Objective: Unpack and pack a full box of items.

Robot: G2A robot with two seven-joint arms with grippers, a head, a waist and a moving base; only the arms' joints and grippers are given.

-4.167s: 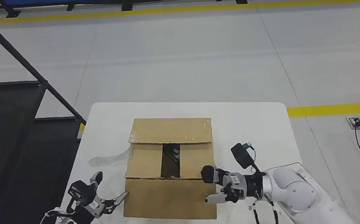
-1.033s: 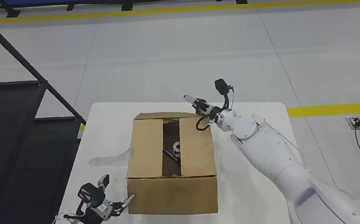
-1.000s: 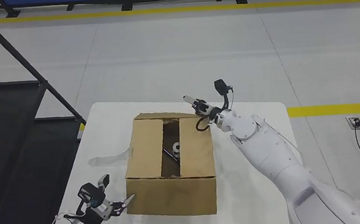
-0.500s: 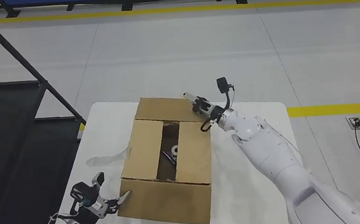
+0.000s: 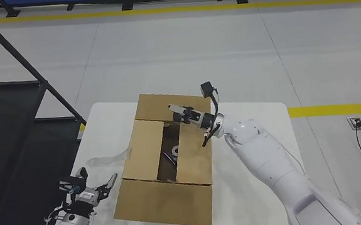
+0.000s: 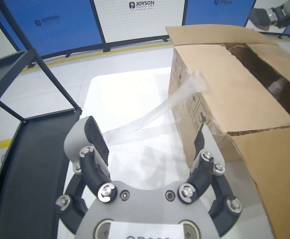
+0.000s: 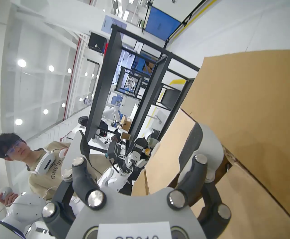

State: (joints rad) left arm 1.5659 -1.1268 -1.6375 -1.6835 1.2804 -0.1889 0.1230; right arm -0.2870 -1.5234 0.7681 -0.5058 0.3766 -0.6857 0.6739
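A brown cardboard box (image 5: 171, 157) stands on the white table (image 5: 258, 145), turned slightly askew. Its two long top flaps lie nearly flat with a dark gap between them, where a small white item (image 5: 172, 153) and a dark one show. The far flap (image 5: 167, 104) is raised. My right gripper (image 5: 175, 113) hovers open over the far end of the gap, one finger (image 7: 199, 138) close to the flap edge of the box (image 7: 238, 101). My left gripper (image 5: 97, 179) is open, low at the near left corner, a little off the box (image 6: 226, 95).
A strip of clear tape (image 6: 158, 111) hangs from the box's left side onto the table (image 5: 105, 160). A black metal rack (image 5: 17, 124) stands just left of the table. Bare table lies to the right of the box.
The box turned and slid toward the near left, and its far flap lifted. My right gripper moved left from the far right corner to over the gap. My left gripper drew back leftward.
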